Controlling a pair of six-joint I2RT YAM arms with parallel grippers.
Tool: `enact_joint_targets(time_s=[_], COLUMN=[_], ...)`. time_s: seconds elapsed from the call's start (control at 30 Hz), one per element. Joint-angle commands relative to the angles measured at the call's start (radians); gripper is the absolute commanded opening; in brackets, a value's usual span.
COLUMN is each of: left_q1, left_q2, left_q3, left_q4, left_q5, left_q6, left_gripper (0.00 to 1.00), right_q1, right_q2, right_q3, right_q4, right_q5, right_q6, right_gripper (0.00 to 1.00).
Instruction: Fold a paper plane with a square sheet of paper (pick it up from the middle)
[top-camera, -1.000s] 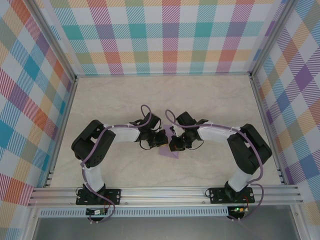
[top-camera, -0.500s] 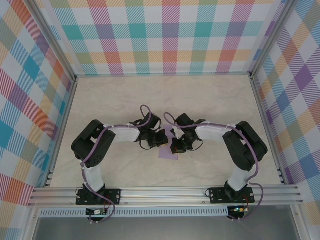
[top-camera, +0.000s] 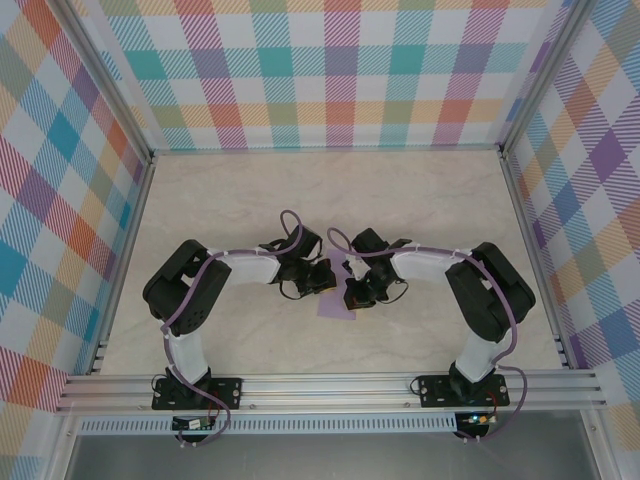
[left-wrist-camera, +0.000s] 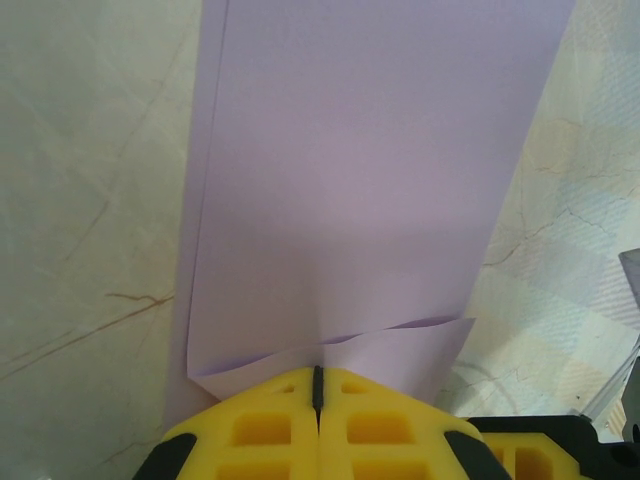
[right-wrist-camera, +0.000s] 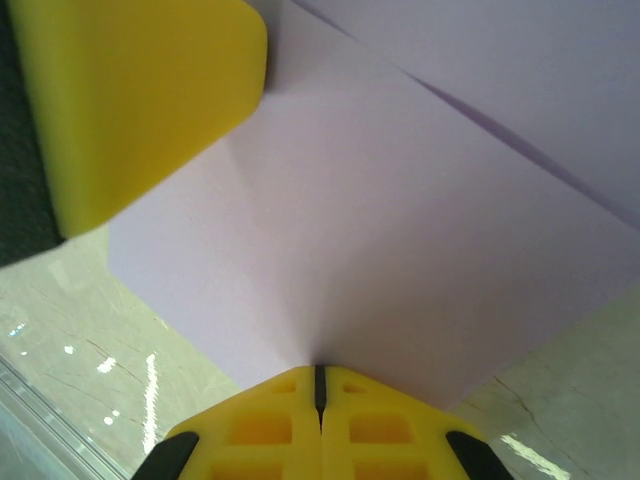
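The square sheet of paper is lavender and lies folded into a narrower strip on the marble table, mid-table between the two wrists. In the left wrist view the sheet of paper stretches away from my left gripper, which is shut with a folded edge puckering into the seam of its yellow fingers. My right gripper is shut on another edge of the sheet of paper, with creases running to its tips. The left gripper's yellow finger rests on the paper at the top left. From above, the left gripper and right gripper nearly meet.
Checked walls enclose the table on three sides, with metal posts at the corners. An aluminium rail carrying both arm bases runs along the near edge. Bare marble surface lies behind and to both sides of the arms.
The right arm has drawn in slightly to the left, and the bit of paper showing below the grippers has shifted a little with it. The left arm has held still.
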Motion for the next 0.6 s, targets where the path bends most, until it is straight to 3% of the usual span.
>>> enact_joint_targets(time_s=[0.0,0.43,0.57], left_q1=[-0.007,-0.007,-0.007], left_q2=[0.066,0.066,0.066], left_q3=[-0.040,-0.043,-0.046], left_q4=[-0.139,-0.134,-0.124], left_q5=[-0.114,-0.109,-0.102], left_q6=[-0.011,-0.014,-0.013], left_gripper=[0.03,0.03,0.03], right_q1=[0.006,0.005,0.006], right_q2=[-0.001,-0.095,-0.159], right_q3=[-0.027,-0.102,-0.095], right_q4=[-0.060,-0.076,0.018], right_q5=[0.003,-0.006,-0.018], right_q6=[-0.043,-0.033,-0.014], right_gripper=[0.00,0.00,0.01])
